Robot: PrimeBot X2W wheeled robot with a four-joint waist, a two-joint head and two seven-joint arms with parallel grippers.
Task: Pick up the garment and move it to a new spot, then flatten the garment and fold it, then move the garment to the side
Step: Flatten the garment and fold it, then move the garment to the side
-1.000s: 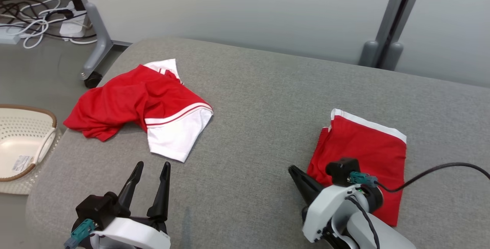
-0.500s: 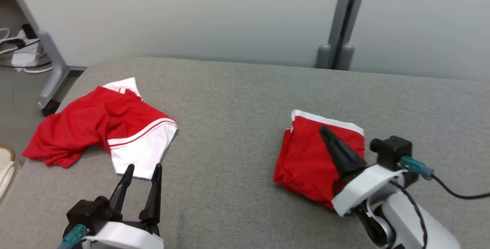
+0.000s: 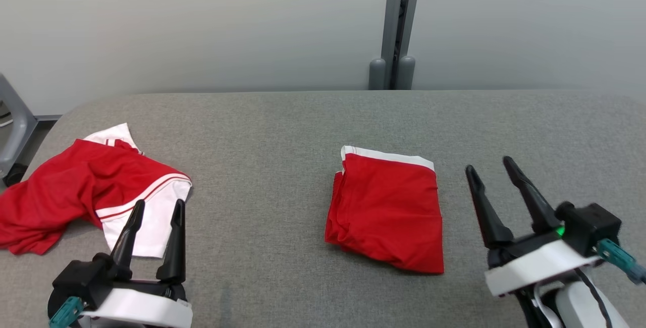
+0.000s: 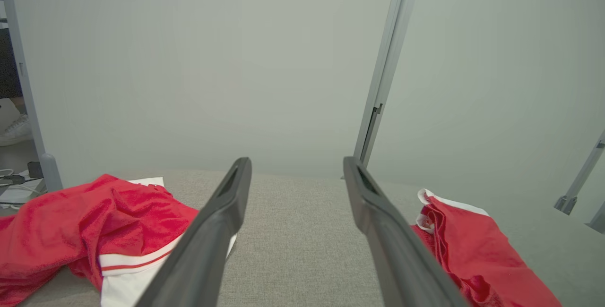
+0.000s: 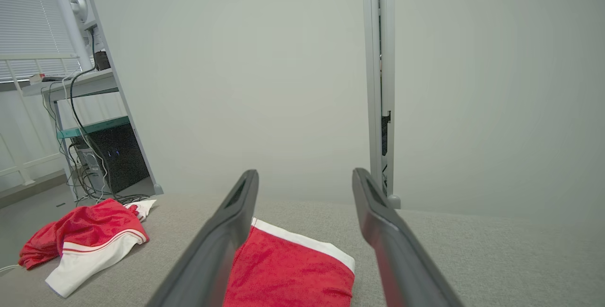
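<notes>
Where the folded red garment with a white band (image 3: 386, 212) lies: centre-right of the head view, flat on the grey fabric-covered tabletop (image 3: 262, 136), with nothing touching it.
Right gripper (image 3: 488, 164): lower right, just beside the garment's right edge, jaws apart and empty.
Left gripper (image 3: 158, 204): lower left, jaws apart and empty, tips over the white hem of a crumpled red-and-white garment (image 3: 75, 186).
Stage: folding looks done; probably only the shift aside is left, if that.
Risk one: a pinch on a single layer would likely drag the top ply and open the fold.
Risk two: the crumpled garment lies near the tabletop's left edge; a brush from the left arm might pull it off.
</notes>
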